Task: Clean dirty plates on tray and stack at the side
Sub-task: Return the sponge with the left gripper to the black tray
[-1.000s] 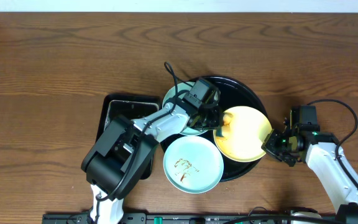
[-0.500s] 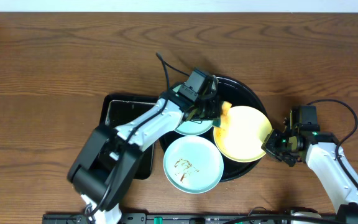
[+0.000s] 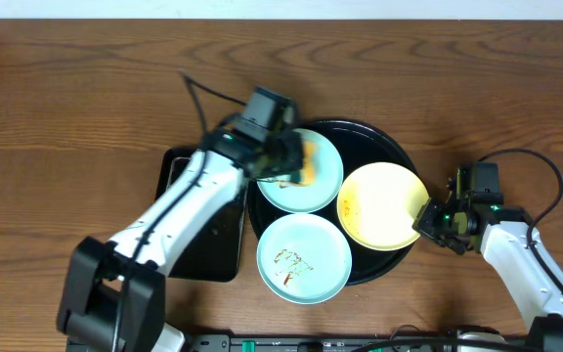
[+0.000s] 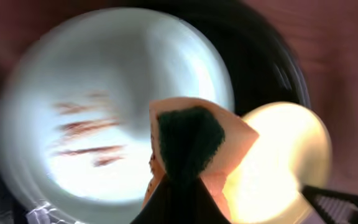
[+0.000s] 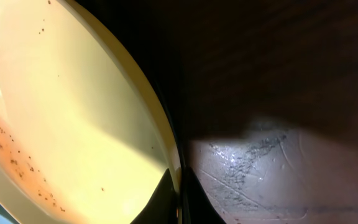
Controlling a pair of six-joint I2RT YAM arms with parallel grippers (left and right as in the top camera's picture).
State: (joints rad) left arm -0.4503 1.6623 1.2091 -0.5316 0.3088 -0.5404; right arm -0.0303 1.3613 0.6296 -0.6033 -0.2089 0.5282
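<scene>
The round black tray (image 3: 384,140) holds three plates. A mint-blue plate (image 3: 325,186) with brown smears (image 4: 79,134) lies at its back left. A second mint-blue plate (image 3: 304,258) with a brown smear lies at the front. The yellow plate (image 3: 381,205) lies at the right, with faint orange specks (image 5: 55,112). My left gripper (image 3: 296,164) is shut on the yellow-green sponge (image 4: 188,140) over the back mint-blue plate. My right gripper (image 3: 428,220) is shut on the yellow plate's right rim (image 5: 176,180).
A smaller rectangular black tray (image 3: 179,166) lies left of the round tray, under my left arm. Brown wood-grain tabletop (image 3: 86,88) spreads all around. The right arm's cable (image 3: 545,176) loops at the right.
My left gripper has moved left with the sponge, off the yellow plate and up above the back mint-blue plate. The yellow plate now shows fully. The right gripper has kept its hold.
</scene>
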